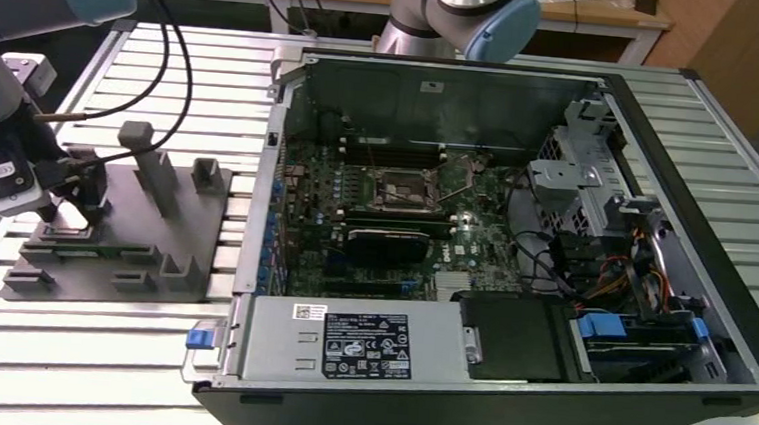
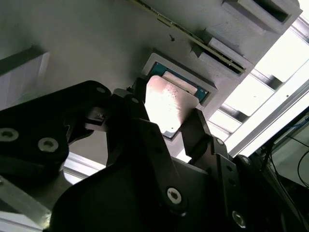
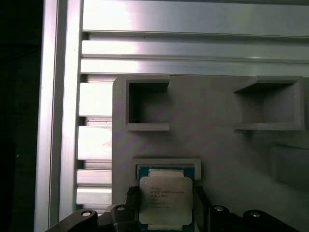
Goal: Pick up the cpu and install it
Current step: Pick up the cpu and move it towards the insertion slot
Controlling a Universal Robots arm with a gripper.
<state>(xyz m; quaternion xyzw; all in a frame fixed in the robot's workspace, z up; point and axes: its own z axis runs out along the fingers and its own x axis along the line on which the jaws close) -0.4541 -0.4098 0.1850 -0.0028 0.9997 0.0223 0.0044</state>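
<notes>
Caught the gripper [image 2: 166, 112] low over the grey fixture [image 1: 94, 283] at the exterior view's left, closed around the chip [image 3: 165, 200], fingers [image 2: 195, 128] tight on two opposite edges. Saw it seated in a square pocket, well apart from the computer case [image 1: 495, 100].

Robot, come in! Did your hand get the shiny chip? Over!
Hand shut on flat silver square cpu. Still in its pocket in grey plastic fixture. Nothing blocking.

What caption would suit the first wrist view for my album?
Black gripper closed on the flat, square, silver-topped cpu at its recessed pocket in the grey plastic fixture.
</notes>
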